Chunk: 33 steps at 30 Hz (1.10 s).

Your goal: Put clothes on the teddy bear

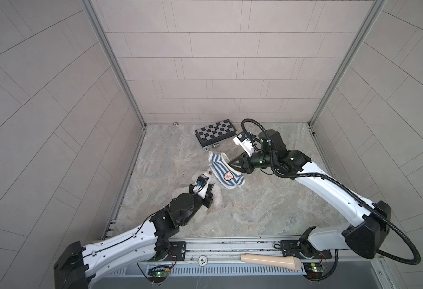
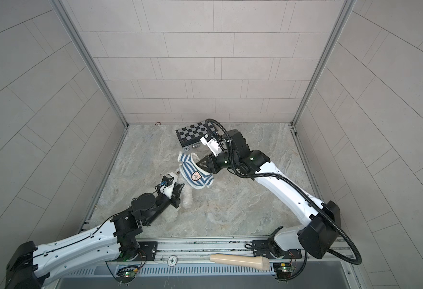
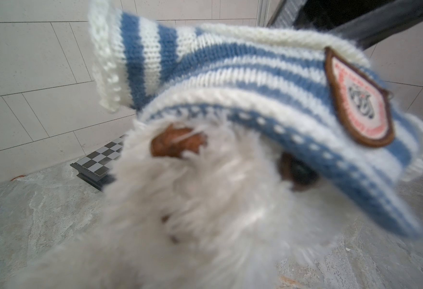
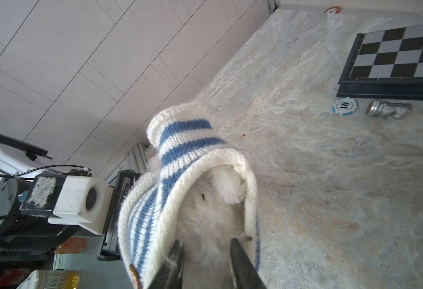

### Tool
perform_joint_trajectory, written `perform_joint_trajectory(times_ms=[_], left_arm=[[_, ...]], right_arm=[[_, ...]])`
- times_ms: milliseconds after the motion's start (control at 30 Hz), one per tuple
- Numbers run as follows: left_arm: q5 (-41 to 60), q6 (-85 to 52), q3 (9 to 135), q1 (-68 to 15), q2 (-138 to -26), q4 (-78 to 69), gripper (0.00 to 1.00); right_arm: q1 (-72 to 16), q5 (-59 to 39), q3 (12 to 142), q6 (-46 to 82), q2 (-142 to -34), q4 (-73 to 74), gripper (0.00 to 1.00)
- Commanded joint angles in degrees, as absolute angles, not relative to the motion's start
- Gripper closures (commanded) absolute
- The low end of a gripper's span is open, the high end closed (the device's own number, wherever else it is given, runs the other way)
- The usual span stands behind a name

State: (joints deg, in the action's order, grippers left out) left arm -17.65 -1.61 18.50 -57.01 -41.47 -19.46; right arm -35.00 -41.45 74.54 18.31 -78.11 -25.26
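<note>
Top views both show the left gripper point(image 1: 211, 189) closed on the white teddy bear point(image 1: 217, 201) near the marble table's point(image 1: 255, 212) middle. The blue-striped sweater point(image 1: 220, 170) covers the bear's head. The right gripper's point(image 1: 230, 164) part-spread jaws flank fur inside it; whether they pinch cannot be told.

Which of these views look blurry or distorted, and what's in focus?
Left wrist view: teddy bear up close and blurred, striped shirt slightly soft. Right wrist view: chessboard crisp. Both top views: even light, side walls bowed by the wide lens.
</note>
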Motion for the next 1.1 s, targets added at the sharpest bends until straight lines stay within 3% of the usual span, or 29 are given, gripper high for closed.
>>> perform_joint_trajectory(times_ms=[0, 633, 1067], left_arm=[[-17.47, -1.16, 18.29, -56.96, -41.78, -21.44, 1.00], [-17.57, -0.73, 17.59, -57.02, -42.28, -23.12, 1.00], [-17.71, 0.37, 17.41, -56.95, -43.75, -24.35, 1.00]], right_arm=[[-36.15, -43.15, 74.62, 18.14, -78.18, -25.18, 0.67], [-40.21, -38.84, 72.81, 14.05, -79.59, -31.73, 0.55], [-37.70, -42.99, 67.24, 25.13, -78.87, -17.82, 0.58]])
